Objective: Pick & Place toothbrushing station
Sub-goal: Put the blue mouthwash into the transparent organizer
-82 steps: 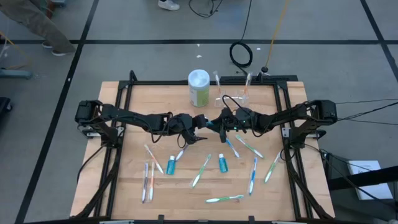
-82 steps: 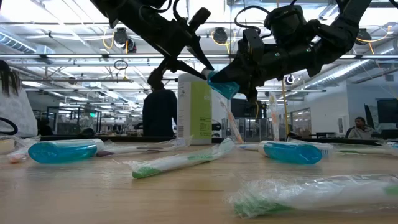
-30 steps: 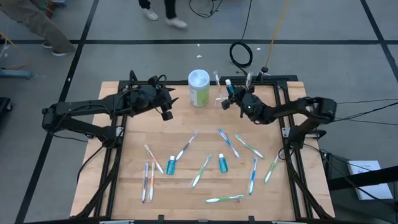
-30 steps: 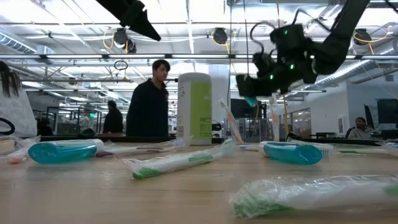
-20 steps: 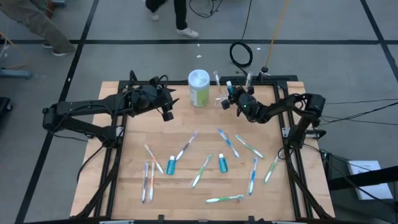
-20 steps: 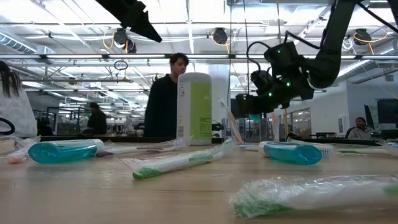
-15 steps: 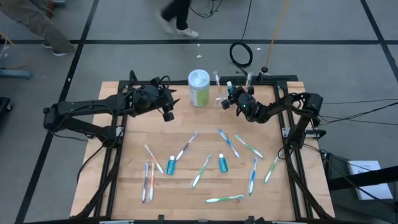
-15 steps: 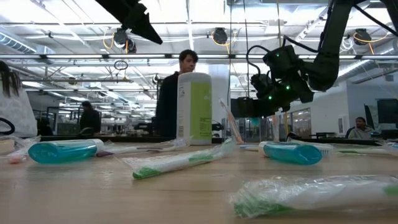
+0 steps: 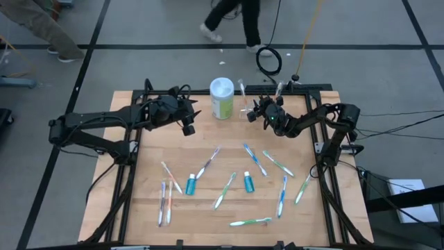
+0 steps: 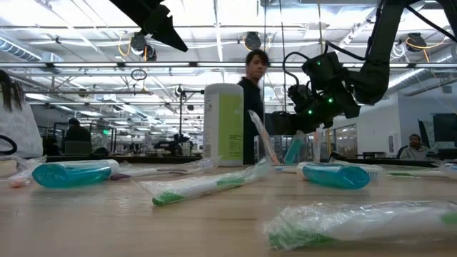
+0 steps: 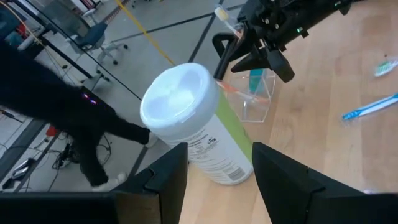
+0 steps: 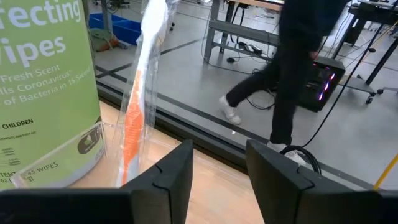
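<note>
Nearest the front edge of the tabletop (image 9: 139,208), wrapped toothbrushes (image 9: 223,191) and two small blue tubes (image 9: 248,182) lie scattered, well clear of the work. Farther back, the right pincer (image 9: 255,111) hangs just over the clear holder (image 9: 258,105), fingers parted and empty, a teal tube (image 10: 292,150) now upright in a slot; I judge it has just released there. The wipes canister (image 9: 221,98) stands close beside the holder and crowds that side, while the left pincer (image 9: 187,128) waits part open and empty near it; a person (image 9: 232,19) walks beyond.
</note>
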You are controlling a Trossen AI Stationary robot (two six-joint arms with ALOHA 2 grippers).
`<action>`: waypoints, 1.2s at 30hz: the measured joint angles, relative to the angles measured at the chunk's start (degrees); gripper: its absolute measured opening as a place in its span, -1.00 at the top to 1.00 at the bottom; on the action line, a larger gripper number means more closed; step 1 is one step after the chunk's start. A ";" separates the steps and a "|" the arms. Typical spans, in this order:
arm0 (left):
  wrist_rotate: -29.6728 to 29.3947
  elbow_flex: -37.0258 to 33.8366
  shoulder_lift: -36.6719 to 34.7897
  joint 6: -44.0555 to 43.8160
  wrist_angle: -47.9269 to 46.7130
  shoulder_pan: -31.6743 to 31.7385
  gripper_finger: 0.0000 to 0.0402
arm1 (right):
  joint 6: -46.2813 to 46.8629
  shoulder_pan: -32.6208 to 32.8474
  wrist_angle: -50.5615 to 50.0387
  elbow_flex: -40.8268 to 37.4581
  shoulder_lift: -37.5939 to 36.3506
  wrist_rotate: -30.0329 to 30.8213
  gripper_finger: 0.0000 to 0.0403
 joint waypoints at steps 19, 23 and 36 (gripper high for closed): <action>-0.07 0.00 0.00 0.38 0.02 0.00 0.09 | -2.91 0.33 -12.49 0.04 -11.48 -5.84 0.33; -0.05 0.00 0.00 0.39 0.02 0.00 0.09 | -0.42 0.83 -25.78 0.07 -19.06 -8.83 0.32; 0.17 0.00 0.00 0.87 0.35 0.00 0.10 | 5.79 0.39 -45.55 0.07 -27.46 -16.46 0.26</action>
